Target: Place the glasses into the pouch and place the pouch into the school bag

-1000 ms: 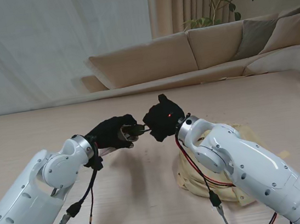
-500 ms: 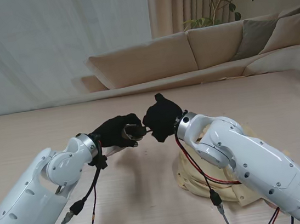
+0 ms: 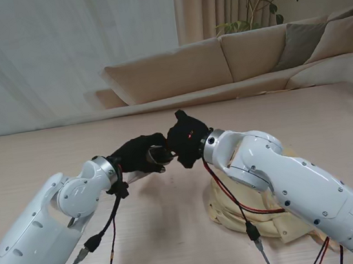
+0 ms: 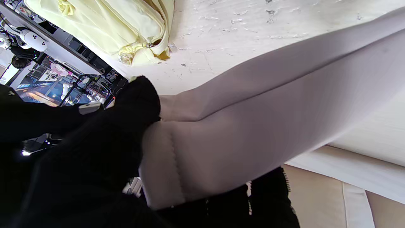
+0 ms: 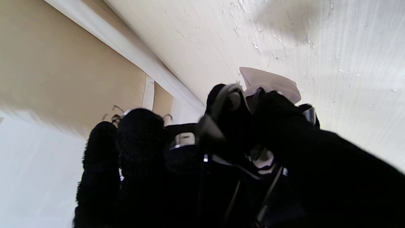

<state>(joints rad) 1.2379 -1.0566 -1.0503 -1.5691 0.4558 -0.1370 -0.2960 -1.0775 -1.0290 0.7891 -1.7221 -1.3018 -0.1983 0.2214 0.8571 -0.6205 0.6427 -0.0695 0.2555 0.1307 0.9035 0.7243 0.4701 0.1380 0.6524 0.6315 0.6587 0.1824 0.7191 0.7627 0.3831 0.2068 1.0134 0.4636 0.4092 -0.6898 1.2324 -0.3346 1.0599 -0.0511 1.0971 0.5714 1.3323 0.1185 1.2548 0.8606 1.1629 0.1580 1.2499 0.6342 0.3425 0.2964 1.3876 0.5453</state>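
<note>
Meeting above the table (image 3: 48,149) centre: left hand (image 3: 142,155) and right hand (image 3: 188,145), both black-gloved, touching fingertip to fingertip.

Gripping the pouch (image 4: 240,126): left hand, fingers curled around the pale grey pouch, holding it raised off the table. Showing in the left wrist view as a long, smooth grey sleeve with a stitched edge near the fingers (image 4: 133,104). Showing in the stand view as a small pale opening (image 3: 158,152) at the 3 o'clock side of the left hand and a bit of pale body below it, at the 7 o'clock side.

Pressing against the pouch mouth (image 5: 269,84): right hand (image 5: 221,152), fingers bunched together. Showing in the right wrist view among those fingers: thin dark rods and metallic glints, possibly the glasses (image 5: 218,117); whether pinched or already released cannot be told.

Lying on the table at the 5 o'clock side of the hands, partly under the right forearm: the pale yellow school bag (image 3: 240,218), slumped and crumpled, well apart from the pouch.
</note>
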